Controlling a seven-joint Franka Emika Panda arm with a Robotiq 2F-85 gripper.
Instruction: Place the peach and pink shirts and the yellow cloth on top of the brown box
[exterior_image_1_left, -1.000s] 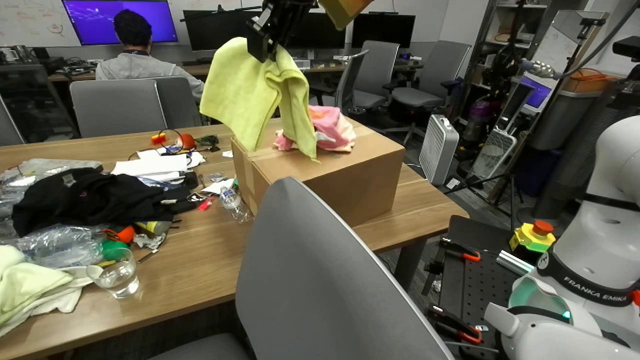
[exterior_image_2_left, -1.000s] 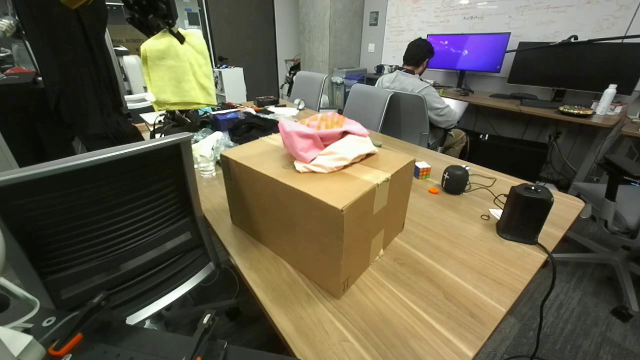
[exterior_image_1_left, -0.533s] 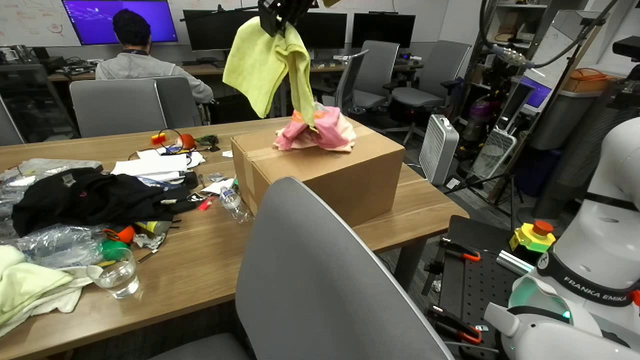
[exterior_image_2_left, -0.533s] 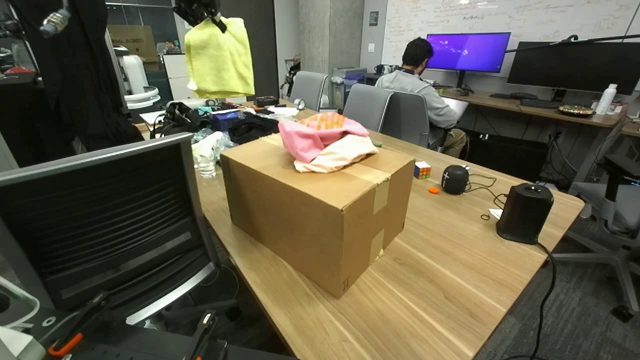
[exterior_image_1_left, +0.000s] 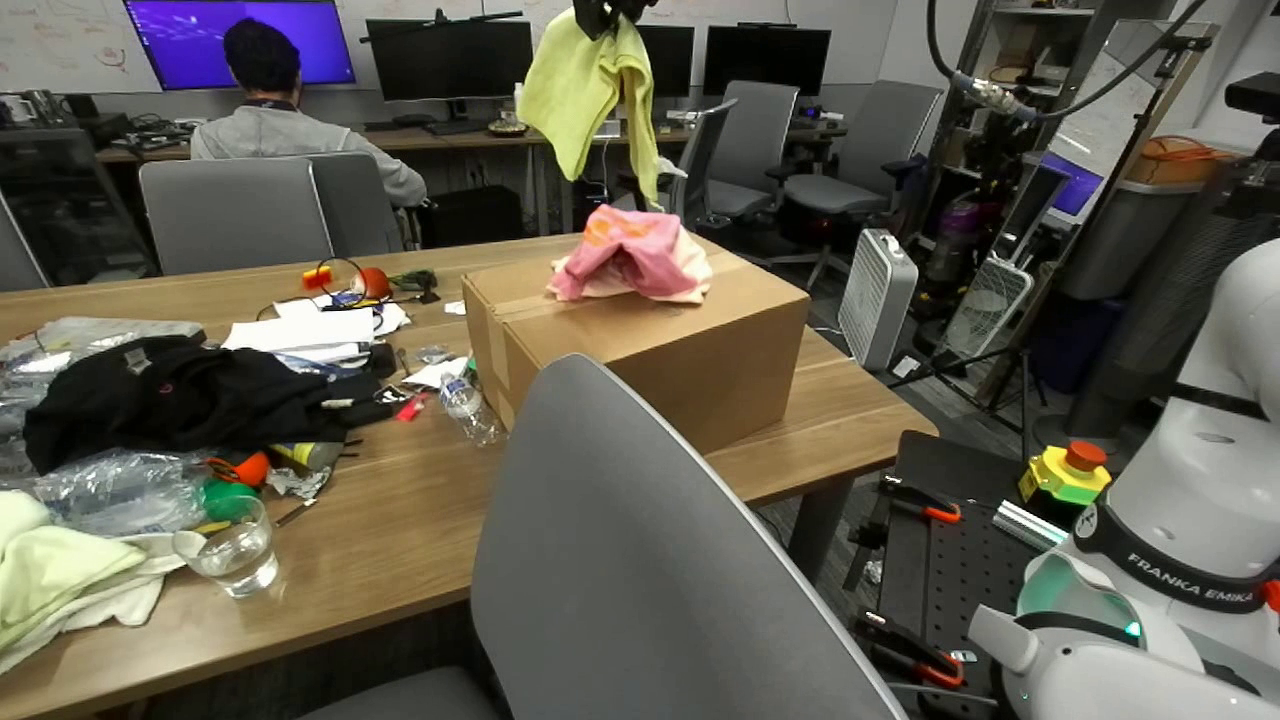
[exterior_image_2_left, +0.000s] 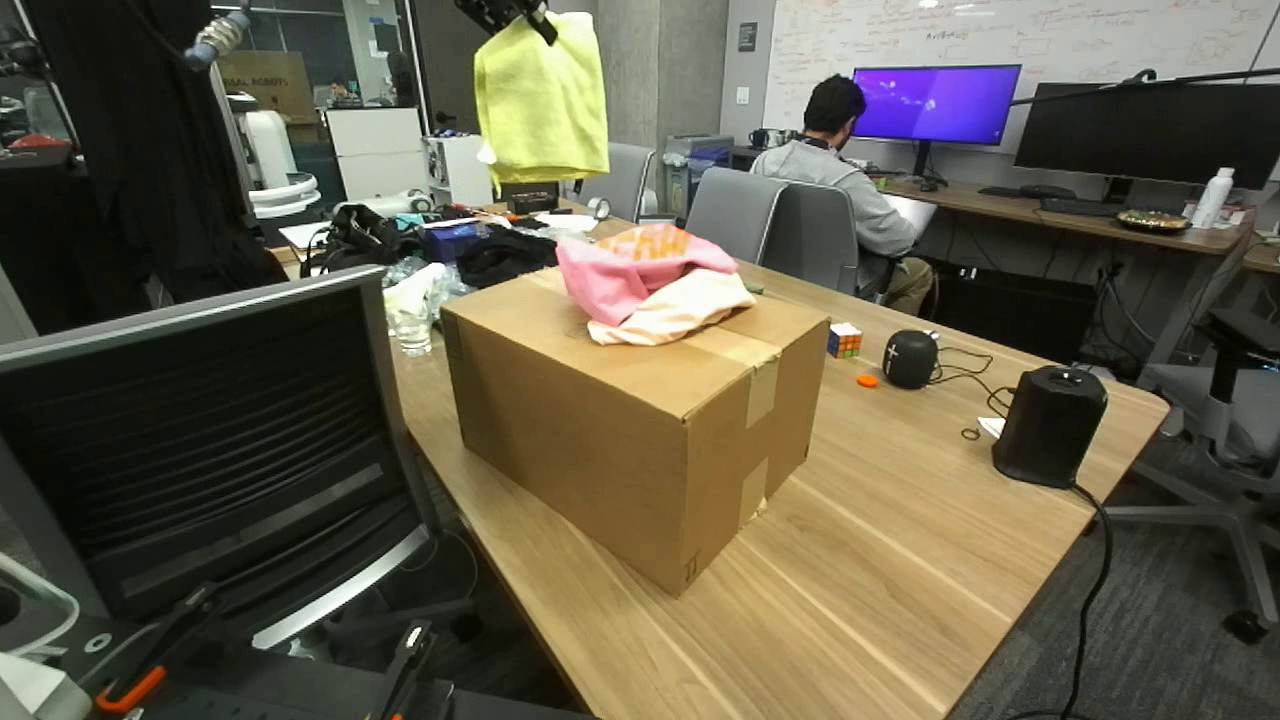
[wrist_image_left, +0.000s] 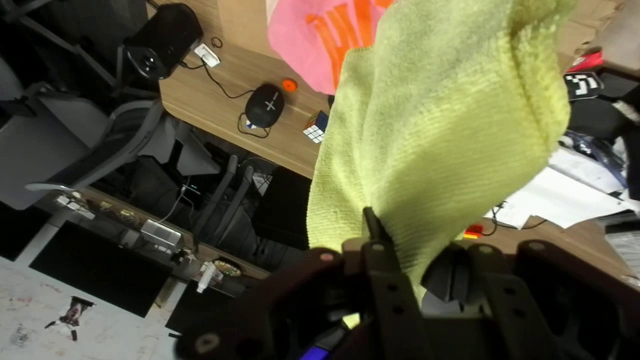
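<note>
Got the yellow cloth (exterior_image_2_left: 543, 105) pinched in the gripper (wrist_image_left: 411, 255), at the top of both exterior views. Can see pink shirt (exterior_image_2_left: 615, 275) and peach shirt (exterior_image_2_left: 675, 308) bunched on the brown box (exterior_image_2_left: 600, 440), mid-frame there. Can spot the red button (exterior_image_1_left: 1085, 456) only in an exterior view, lower right.

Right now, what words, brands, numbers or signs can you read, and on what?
"FRANKA EMIKA": white robot arm.
"ROBOTS", letters before it unclear: background carton.
"+": small black speaker.
Pink shirt: orange letters, too folded to read surely.
Too small or blurred: whiteboard, wall sign, label on the bottle, mark on the brown box.
I can read no numbers.
</note>
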